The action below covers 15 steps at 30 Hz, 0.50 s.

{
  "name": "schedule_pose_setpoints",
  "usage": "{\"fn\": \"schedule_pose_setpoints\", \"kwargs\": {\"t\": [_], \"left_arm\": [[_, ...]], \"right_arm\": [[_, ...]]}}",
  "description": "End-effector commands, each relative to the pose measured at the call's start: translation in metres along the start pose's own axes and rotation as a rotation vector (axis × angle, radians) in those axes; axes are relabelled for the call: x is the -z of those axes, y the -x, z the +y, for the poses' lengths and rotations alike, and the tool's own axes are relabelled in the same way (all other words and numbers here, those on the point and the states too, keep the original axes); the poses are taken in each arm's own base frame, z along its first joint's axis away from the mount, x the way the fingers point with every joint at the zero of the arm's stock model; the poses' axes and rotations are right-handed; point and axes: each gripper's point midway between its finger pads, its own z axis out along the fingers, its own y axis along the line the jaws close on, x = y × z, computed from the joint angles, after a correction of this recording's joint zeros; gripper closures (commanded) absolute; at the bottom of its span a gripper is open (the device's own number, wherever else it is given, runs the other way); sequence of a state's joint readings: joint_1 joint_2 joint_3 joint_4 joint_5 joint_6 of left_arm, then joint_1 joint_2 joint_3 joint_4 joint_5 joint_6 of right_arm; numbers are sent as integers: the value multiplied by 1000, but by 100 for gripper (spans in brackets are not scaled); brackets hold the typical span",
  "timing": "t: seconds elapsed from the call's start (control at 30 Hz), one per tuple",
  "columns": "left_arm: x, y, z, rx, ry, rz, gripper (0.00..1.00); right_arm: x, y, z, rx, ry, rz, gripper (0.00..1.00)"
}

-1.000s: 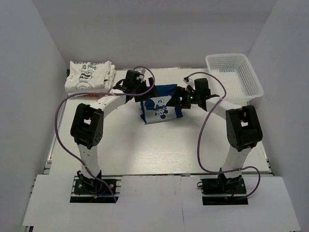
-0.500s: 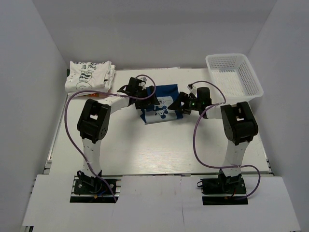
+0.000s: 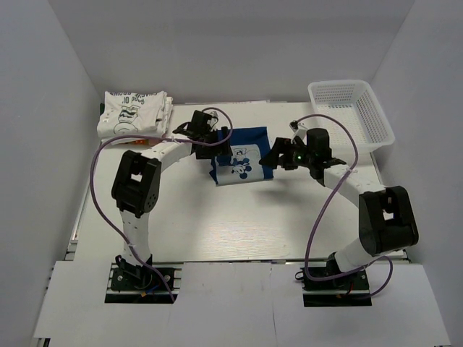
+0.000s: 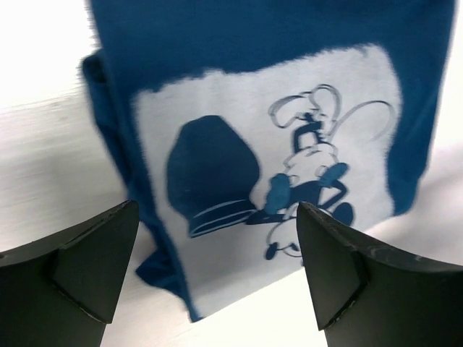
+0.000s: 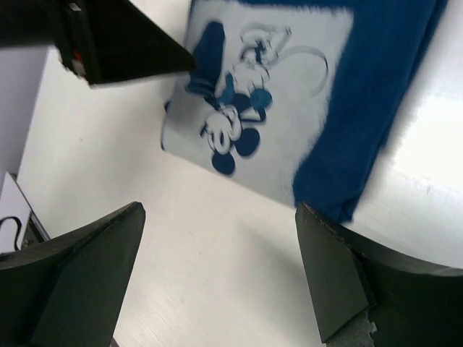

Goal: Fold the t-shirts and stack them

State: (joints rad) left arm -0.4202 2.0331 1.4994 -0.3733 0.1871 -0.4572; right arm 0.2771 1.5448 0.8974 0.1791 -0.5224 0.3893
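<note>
Left gripper (image 3: 219,144): jaws spread wide, nothing between them. It hangs over the left edge of the folded blue t-shirt (image 3: 246,137). In the left wrist view its two dark fingers (image 4: 87,267) frame the shirt from above. They look clear of the cloth, though the angle does not fully settle that

Right gripper (image 3: 273,155): also wide open and empty, at the shirt's right edge and pointing left toward it. In the right wrist view mostly bare table (image 5: 217,289) lies between its fingers (image 5: 347,282), with the shirt's blue corner just ahead of the right-hand one. A dark finger of the left gripper shows at the upper left of that view, over the far side of the shirt

Blue t-shirt: folded into a compact rectangle, flat on the white table, mid-width and toward the far side, between the two grippers. Its top face carries a pale panel (image 4: 217,144) with a cartoon mouse printed in blue. The left folded edge shows several layers, slightly rumpled

White t-shirts (image 3: 134,114): folded stack in the far-left corner, dark lettering and a cartoon graphic on top, well apart from the blue one. Number in the stack not readable

White mesh basket (image 3: 346,83): far-right corner, well apart from both shirts

Purple cable (image 3: 94,181) loops off each arm
</note>
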Motion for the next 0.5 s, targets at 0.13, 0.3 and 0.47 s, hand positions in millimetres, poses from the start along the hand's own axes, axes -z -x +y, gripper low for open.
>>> {"fn": "schedule_pose_setpoints", "kwargs": {"t": [0.13, 0.3, 0.47], "left_arm": [[7, 20, 18, -31, 110, -28, 0], [-16, 20, 11, -79, 68, 7, 0], [-33, -1, 25, -66, 100, 81, 10]], "right_arm": [[12, -43, -15, -22, -68, 96, 10], [14, -41, -22, -11, -107, 94, 10], [20, -42, -22, 1, -124, 87, 10]]}}
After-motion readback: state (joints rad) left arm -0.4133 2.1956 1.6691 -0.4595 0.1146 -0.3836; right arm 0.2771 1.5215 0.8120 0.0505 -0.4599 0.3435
